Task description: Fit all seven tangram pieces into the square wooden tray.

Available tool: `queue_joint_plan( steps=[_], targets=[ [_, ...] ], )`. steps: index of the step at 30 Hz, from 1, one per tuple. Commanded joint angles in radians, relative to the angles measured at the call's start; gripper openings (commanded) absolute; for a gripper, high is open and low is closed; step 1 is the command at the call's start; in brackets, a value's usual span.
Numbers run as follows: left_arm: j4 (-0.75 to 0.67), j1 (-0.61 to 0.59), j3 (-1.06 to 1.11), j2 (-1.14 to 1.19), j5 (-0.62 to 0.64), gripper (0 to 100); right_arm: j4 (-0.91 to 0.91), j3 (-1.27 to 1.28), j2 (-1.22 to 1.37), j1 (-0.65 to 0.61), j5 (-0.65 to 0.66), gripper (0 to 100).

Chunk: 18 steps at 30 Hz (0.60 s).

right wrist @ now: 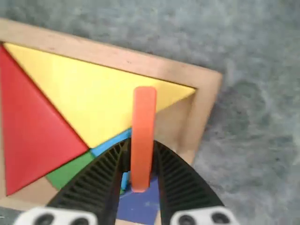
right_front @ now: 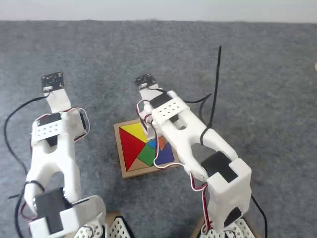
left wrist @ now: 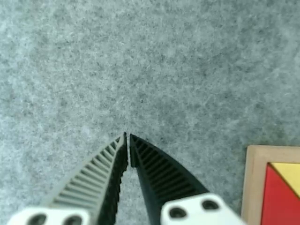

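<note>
Surface: we see a grey carpet (right_front: 257, 89) over the whole table, with a pale wall strip along the 12 o'clock edge in the high view.
Left arm (right_front: 52, 148): white, at 9 o'clock of the scene, well apart from the tray.
Left gripper (left wrist: 127, 138): claw pinched narrow, tips all but touching, nothing between them; it hangs over bare carpet.
Tray (right_front: 120, 148): square and wooden, lying flat at mid-scene, at 3 o'clock from the left arm. One corner shows in the left wrist view.
Pieces in tray: yellow triangle (right wrist: 93, 98) at 12 o'clock, red triangle (right wrist: 33, 126) at 9 o'clock, green piece (right wrist: 65, 171) at 6 o'clock, dark blue piece (right wrist: 140, 204) at 5 o'clock, and a light blue piece (right wrist: 110, 143) at the middle, partly hidden.
Bare wood (right wrist: 180, 117): we note an unfilled patch between the yellow tip and the rim.
Right arm (right_front: 198, 144): it comes in from 5 o'clock and lies across the tray's 3 o'clock side.
Right gripper (right wrist: 140, 145): claw clamped on the orange piece (right wrist: 143, 108).
Orange piece: held on edge above the tray, near the yellow tip; we cannot tell whether it touches.
Cable (right_front: 215, 89): black, rising at 1 o'clock of the tray.
</note>
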Motion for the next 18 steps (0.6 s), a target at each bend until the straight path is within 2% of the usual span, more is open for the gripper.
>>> queue_joint_plan(
  steps=[1, 9, 18],
  targets=[
    [-0.018, 0.005, -0.004, -0.011, -0.011, 1, -0.024, -0.005, -0.073, -0.031, -0.014, 1.3],
    [-0.018, 0.005, -0.004, -0.011, -0.011, 1, -0.013, 0.011, -0.073, -0.030, -0.011, 19.3],
    [-0.018, 0.005, -0.004, -0.011, -0.011, 1, 0.010, 0.005, -0.084, -0.015, -0.005, 19.9]
  ],
)
